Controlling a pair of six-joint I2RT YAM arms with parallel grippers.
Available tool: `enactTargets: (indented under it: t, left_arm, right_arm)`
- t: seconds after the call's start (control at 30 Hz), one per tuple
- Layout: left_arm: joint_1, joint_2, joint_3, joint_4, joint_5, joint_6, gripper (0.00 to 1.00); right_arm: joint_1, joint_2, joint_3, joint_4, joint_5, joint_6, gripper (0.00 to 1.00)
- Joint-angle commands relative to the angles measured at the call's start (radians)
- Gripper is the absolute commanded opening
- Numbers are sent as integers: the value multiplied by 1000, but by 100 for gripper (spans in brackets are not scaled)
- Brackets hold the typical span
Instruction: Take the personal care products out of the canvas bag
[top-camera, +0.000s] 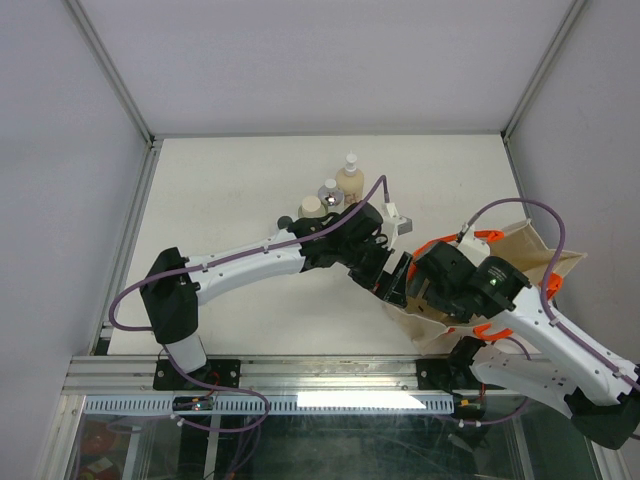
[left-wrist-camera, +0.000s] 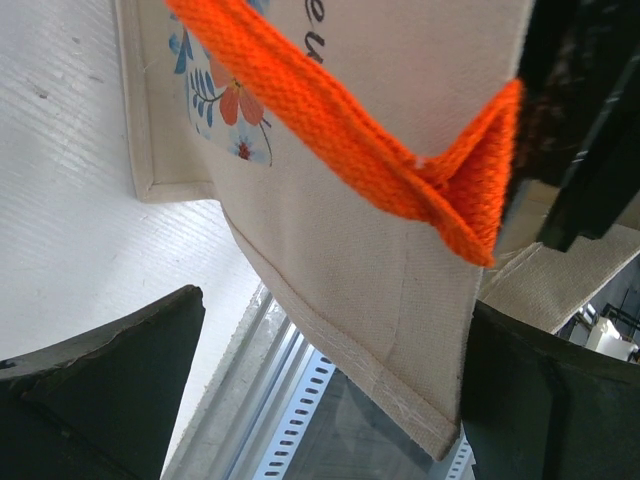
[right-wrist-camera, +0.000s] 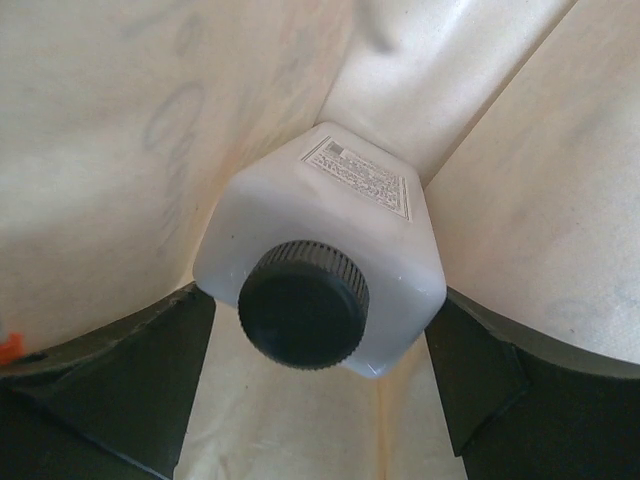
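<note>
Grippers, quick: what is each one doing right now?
Left gripper: open, with the canvas bag edge hanging between its fingers.
Right gripper: open, straddling the white square bottle inside the bag.

Coarse matt woven cloth: canvas bag; rough orange webbing: handle. Smooth milky plastic, dull sheen: square bottle; ribbed matt black plastic: cap.

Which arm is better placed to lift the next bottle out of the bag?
Right. The right tool is inside the canvas bag, jaws open either side of the white square bottle. The left tool is outside, straddling the bag's rim by the orange handle.
</note>
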Motion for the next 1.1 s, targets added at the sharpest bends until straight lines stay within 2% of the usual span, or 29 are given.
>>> enactTargets:
  t: [0.0,0.1,0.3,0.47,0.63,0.8,1.03,1.07]
  left_arm:
    - [-12,6,28,-28,4,36,99]
    - [-12,9,31,-27,9,38,99]
    - [-12,16,37,-30,7,38,99]
    - [-12,23,46,-30,4,38,99]
    - [-12,27,50,-32,2,38,99]
    - [-12,29,55,-32,0,39,99]
    - [-11,29,57,-32,-7,34,99]
    - [-12,29,57,-31,-8,32,99]
  right_arm:
    - [-2,45,-1,53,58,44,93]
    - [-2,37,5,54,78,84,99]
    - [-10,34,-15,31,96,220,100]
    - [-10,35,-42,21,80,308,94]
    - [-13,50,-54,30,91,312,85]
    - [-14,71,-23,35,119,272,63]
    - [-16,64,69,53,156,94,4]
    - [-15,64,81,60,161,63,0]
